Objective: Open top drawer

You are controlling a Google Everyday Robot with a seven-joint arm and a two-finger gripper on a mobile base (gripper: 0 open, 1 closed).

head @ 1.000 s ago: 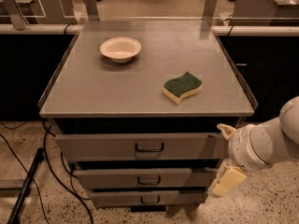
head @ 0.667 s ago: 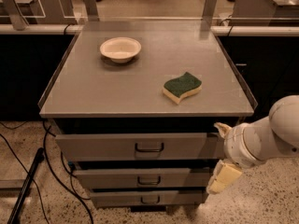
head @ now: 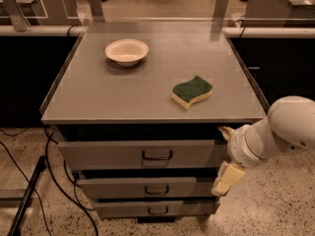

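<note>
The top drawer (head: pixel 108 154) is the widest grey front, just under the cabinet's top, with a small dark wire handle (head: pixel 157 155) at its centre. A dark gap shows above it. Two narrower grey drawer fronts (head: pixel 123 187) sit below it with like handles. My gripper (head: pixel 225 166) is on the white arm at the lower right. It sits by the right end of the top drawer front, well to the right of the handle and not touching it.
On the grey cabinet top (head: pixel 98 97) stand a white bowl (head: pixel 127 51) at the back left and a green-and-yellow sponge (head: pixel 191 92) at the front right. Black cables (head: pixel 54 181) and a dark pole (head: pixel 27 195) lie on the floor to the left.
The arm has shifted a little to the left and down, bringing the gripper closer to the right end of the top drawer. The drawers, bowl and sponge have not moved.
</note>
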